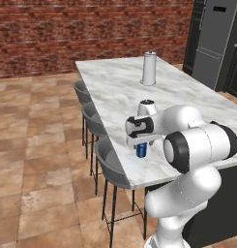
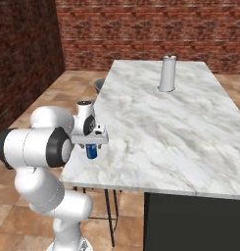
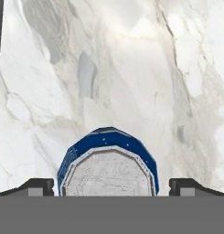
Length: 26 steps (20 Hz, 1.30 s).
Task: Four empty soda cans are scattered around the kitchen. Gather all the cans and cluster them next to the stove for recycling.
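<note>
A blue soda can [image 1: 141, 151] with a silver top stands upright on the white marble island [image 1: 139, 92], close to the edge on the stool side. My gripper [image 1: 142, 144] points straight down over it, open. In the hand view the can [image 3: 109, 160] sits between the two dark fingertips [image 3: 38, 185], one on each side and apart from it. In the right base view the can [image 2: 92, 152] shows just below the gripper [image 2: 91, 145], near the island's [image 2: 165, 127] left edge. The stove is out of view.
A tall white paper-towel roll [image 1: 149, 69] stands far back on the island. Grey bar stools [image 1: 109, 164] line the island's left side. A steel fridge [image 1: 214, 38] and dark cabinets stand at the back right. Brick walls surround a tiled floor.
</note>
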Tool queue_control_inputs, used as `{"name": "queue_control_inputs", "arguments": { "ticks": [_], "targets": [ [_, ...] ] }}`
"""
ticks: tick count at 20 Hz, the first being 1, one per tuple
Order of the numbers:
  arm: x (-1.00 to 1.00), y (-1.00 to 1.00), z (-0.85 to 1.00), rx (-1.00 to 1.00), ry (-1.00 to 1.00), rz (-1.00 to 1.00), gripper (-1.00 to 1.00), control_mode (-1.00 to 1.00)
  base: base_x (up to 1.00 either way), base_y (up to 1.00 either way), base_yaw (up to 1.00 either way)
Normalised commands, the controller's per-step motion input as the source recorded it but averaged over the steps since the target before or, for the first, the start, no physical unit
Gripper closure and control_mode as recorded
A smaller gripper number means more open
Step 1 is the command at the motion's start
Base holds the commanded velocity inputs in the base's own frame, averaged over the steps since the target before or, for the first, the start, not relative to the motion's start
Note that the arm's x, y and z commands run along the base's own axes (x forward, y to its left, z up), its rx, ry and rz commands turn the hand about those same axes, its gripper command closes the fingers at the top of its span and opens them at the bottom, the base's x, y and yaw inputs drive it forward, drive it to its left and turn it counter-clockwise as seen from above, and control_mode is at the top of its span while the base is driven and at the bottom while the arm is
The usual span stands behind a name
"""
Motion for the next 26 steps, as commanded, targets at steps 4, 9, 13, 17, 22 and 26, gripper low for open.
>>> {"name": "queue_control_inputs", "arguments": {
  "ticks": [4, 9, 13, 17, 22, 26],
  "targets": [
    [0.0, 0.0, -0.03, 0.0, 0.0, 0.0, -1.0, -1.0, 0.0, 0.0, 0.0],
    [0.0, 0.0, 0.0, 0.0, 0.0, 0.0, 1.0, -1.0, 0.0, 0.0, 0.0],
    [0.0, 0.0, 0.0, 0.0, 0.0, 0.0, 1.0, -1.0, 0.0, 0.0, 0.0],
    [0.05, 0.0, 0.12, 0.0, 0.0, 0.0, 1.0, -1.0, 0.0, 0.0, 0.0],
    [0.05, 0.0, 0.68, 0.0, -0.08, 0.0, 1.0, -1.0, 0.0, 0.0, 0.0],
    [0.0, -0.05, 0.74, -0.02, -0.1, 0.0, 1.0, -1.0, 0.0, 0.0, 0.0]
  ]
}}
